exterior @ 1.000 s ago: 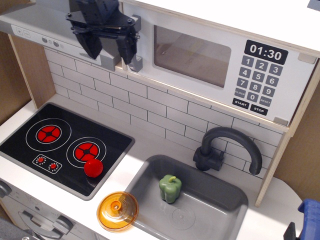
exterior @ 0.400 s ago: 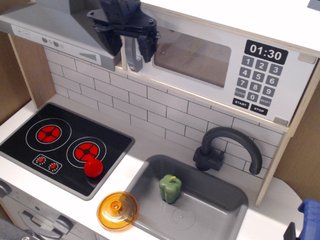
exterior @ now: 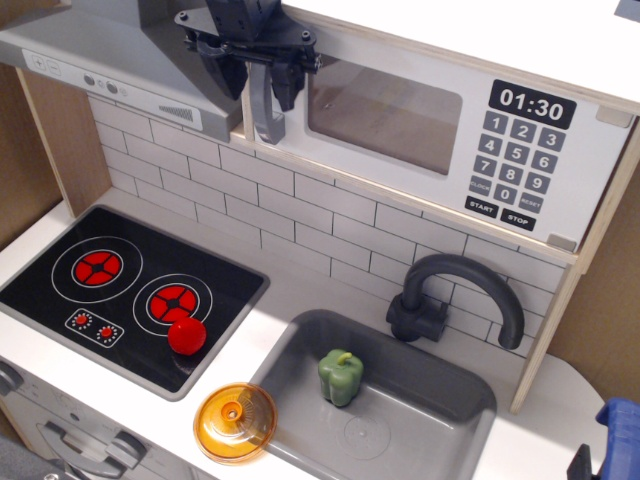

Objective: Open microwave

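The white microwave point(exterior: 500, 215) sits at upper right in light wood casing, with a tinted window point(exterior: 385, 115) and a black keypad point(exterior: 515, 155) reading 01:30. Its door looks closed. The grey vertical bar handle point(exterior: 264, 120) is at the door's left edge. My black gripper point(exterior: 252, 82) hangs at the top of the handle, open, with one finger point(exterior: 216, 75) left of the bar and the other finger point(exterior: 286, 88) right of it. The upper part of the handle is hidden behind the gripper.
A grey range hood point(exterior: 110, 60) is directly left of the gripper. Below are a black stove point(exterior: 120, 290) with a red ball point(exterior: 186, 336), an orange lid point(exterior: 236, 422), a grey sink point(exterior: 440, 420) holding a green pepper point(exterior: 340, 377), and a dark faucet point(exterior: 450, 295).
The gripper has moved right from in front of the hood to straddle the microwave handle, then settled slightly further right. Nothing else moved.
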### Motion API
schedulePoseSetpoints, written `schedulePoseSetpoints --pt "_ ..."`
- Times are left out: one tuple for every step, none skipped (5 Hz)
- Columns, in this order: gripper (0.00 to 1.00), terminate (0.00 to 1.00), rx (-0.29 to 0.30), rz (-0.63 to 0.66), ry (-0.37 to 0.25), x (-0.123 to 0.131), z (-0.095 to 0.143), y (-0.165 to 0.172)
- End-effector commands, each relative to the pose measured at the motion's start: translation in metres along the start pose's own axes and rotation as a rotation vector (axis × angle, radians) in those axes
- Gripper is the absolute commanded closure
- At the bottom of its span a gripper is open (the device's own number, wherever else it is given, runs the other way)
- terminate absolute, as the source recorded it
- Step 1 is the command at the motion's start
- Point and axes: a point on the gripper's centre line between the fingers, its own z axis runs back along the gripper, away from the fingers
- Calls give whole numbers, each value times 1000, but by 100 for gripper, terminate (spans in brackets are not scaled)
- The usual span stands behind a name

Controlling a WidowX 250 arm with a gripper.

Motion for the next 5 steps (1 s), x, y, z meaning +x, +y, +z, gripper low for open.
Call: schedulePoseSetpoints --pt "100 0 31 -9 -68 2 18 2" --pt "100 0 0 -26 -66 -11 28 3" --pt "100 0 -30 -49 -53 -28 36 6" --pt "0 0 -50 -58 13 -49 47 4" --pt "0 0 -159 -106 135 -78 62 7"
